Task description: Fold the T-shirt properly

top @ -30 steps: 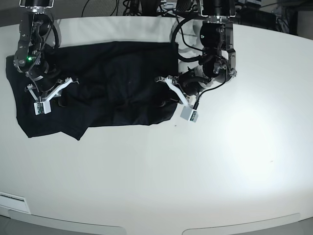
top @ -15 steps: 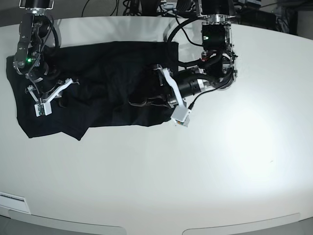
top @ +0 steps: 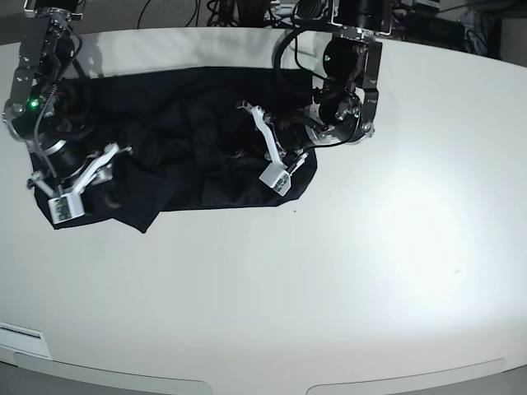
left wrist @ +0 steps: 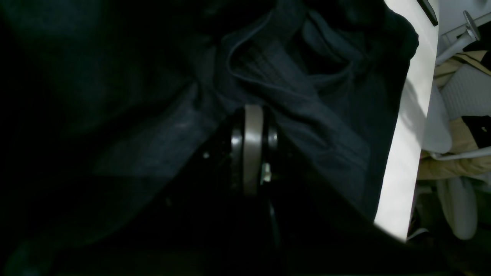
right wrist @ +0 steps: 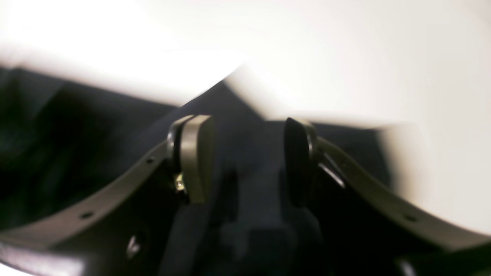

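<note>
The black T-shirt [top: 181, 123] lies spread and rumpled on the white table [top: 346, 280], toward the far left. My left gripper [top: 262, 148] is over the shirt's right part. In the left wrist view it [left wrist: 251, 111] is shut on a bunched fold of the shirt [left wrist: 330, 126]. My right gripper [top: 86, 177] is at the shirt's left end. In the blurred right wrist view it [right wrist: 247, 157] holds nothing between its pads, which are somewhat apart. The neck label is hidden.
Cables and dark equipment [top: 247, 10] sit past the table's far edge. The table's front edge [top: 247, 380] runs along the bottom. In the left wrist view the table edge [left wrist: 402, 161] is close to the shirt, with a chair base [left wrist: 460, 207] beyond.
My left gripper moved left over the shirt, and the right side's cloth shifted outward. My right arm rose and moved toward the front without the shirt.
</note>
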Controlling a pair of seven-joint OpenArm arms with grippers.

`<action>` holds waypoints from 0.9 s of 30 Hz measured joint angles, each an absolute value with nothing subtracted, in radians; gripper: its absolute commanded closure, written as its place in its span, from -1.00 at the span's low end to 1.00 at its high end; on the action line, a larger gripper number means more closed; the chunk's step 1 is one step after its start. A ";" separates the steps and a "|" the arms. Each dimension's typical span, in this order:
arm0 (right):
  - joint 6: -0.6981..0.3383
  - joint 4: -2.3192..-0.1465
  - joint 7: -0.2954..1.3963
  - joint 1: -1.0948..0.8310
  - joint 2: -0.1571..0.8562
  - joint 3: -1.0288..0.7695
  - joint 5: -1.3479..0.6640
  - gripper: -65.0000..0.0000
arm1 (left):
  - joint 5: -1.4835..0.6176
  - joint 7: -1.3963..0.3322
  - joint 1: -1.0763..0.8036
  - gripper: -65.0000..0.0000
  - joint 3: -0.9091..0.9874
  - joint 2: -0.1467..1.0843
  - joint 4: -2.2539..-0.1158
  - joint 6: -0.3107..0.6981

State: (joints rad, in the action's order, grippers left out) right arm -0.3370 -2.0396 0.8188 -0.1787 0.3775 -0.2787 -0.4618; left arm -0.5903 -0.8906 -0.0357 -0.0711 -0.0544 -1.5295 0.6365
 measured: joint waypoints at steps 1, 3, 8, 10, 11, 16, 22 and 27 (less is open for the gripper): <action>-0.305 -2.050 0.816 -0.175 0.396 -0.313 -0.435 0.02 | -0.596 -0.886 -0.036 1.00 -0.071 -0.041 -1.530 0.634; -0.258 -2.042 0.828 -0.183 0.418 -0.393 -0.411 0.02 | -0.612 -0.876 -0.036 1.00 -0.072 -0.008 -1.531 0.629; -0.310 -1.850 0.850 -0.212 0.424 -0.547 -0.560 0.02 | -0.640 -0.871 -0.038 1.00 -0.071 0.035 -1.534 0.629; -0.353 -1.709 0.860 -0.204 0.432 -0.581 -0.620 0.02 | -0.648 -0.877 -0.038 1.00 -0.071 0.036 -1.536 0.628; -0.379 -1.637 0.873 -0.197 0.439 -0.590 -0.651 0.02 | -0.648 -0.881 -0.038 1.00 -0.071 0.037 -1.536 0.628; -0.507 -1.359 0.958 -0.114 0.450 -0.594 -0.852 0.02 | -0.659 -0.882 -0.038 1.00 -0.072 0.056 -1.537 0.629; -0.640 -1.191 1.132 -0.052 0.454 -0.594 -1.152 0.02 | -0.688 -0.891 -0.039 1.00 -0.071 0.067 -1.537 0.629; -0.686 -1.188 1.185 -0.055 0.453 -0.509 -1.261 0.02 | -0.691 -0.897 -0.038 1.00 -0.071 0.067 -1.537 0.628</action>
